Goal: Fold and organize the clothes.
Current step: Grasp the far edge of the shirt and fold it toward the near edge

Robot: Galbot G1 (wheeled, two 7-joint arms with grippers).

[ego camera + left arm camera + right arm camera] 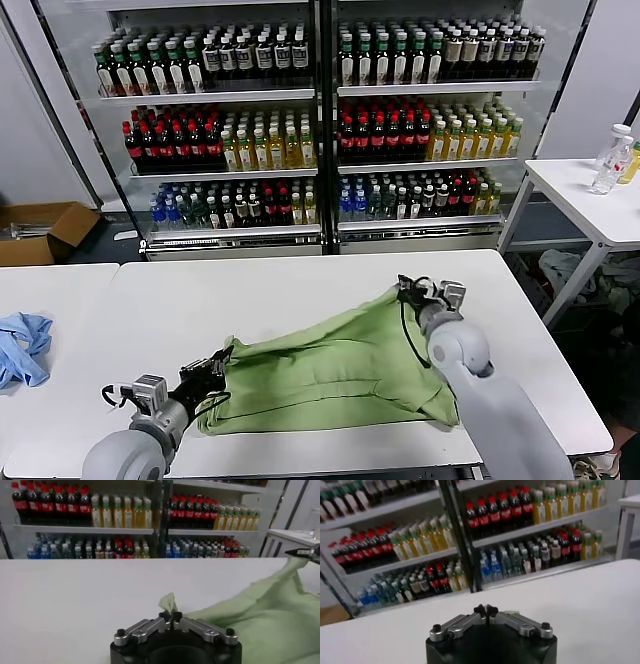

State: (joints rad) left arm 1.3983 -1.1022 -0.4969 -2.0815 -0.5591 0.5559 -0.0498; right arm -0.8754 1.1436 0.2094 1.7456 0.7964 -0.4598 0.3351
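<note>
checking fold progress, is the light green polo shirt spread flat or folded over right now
Folded over, unfinished: the light green polo shirt lies doubled and rumpled on the white table, corners pinched by left gripper and right gripper.

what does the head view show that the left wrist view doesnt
Only the head view shows the blue cloth on the left table and the cardboard box. Only the left wrist view shows the left end effector shut on a small peak of fabric up close. Both show the shirt, white table and drink shelves.
</note>
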